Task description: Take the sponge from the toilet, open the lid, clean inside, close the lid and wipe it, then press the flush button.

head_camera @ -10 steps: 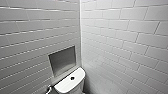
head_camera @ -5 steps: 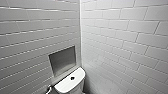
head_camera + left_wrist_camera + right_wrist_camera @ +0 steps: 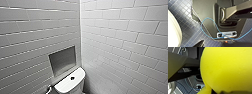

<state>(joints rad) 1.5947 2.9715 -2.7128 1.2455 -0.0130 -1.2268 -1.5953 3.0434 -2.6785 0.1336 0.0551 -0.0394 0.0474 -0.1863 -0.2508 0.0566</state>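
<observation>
Against the left wall [image 3: 30, 35] of pale grey oblong tiles, seen from the head camera, a rectangular niche [image 3: 62, 60] is sunk into the tiling low down, near the corner where the two walls meet. Just below and right of the niche stands the toilet [image 3: 65, 86], of which the white tank with its flat top shows at the lower edge, and the small dark flush button [image 3: 72, 78] sits in the middle of that top. A small shiny metal fitting [image 3: 48, 89] shows just left of the tank. To the right of the corner, the right wall [image 3: 130, 42] carries the same tiles. At the left wrist, a curved white part of the toilet rises beside a floor [image 3: 186, 21] of small dark blue square tiles; the robot's grey body stands over that floor with a thin blue cable [image 3: 205, 32] looping across it. A dark tip of the left gripper [image 3: 199, 44] shows over the tiles, and the gripper is open. At the right wrist, the sponge [image 3: 226, 68] bulges bright yellow right in front of the camera, raised above the dark floor, and the right gripper [image 3: 220, 91] appears clamped on it.
</observation>
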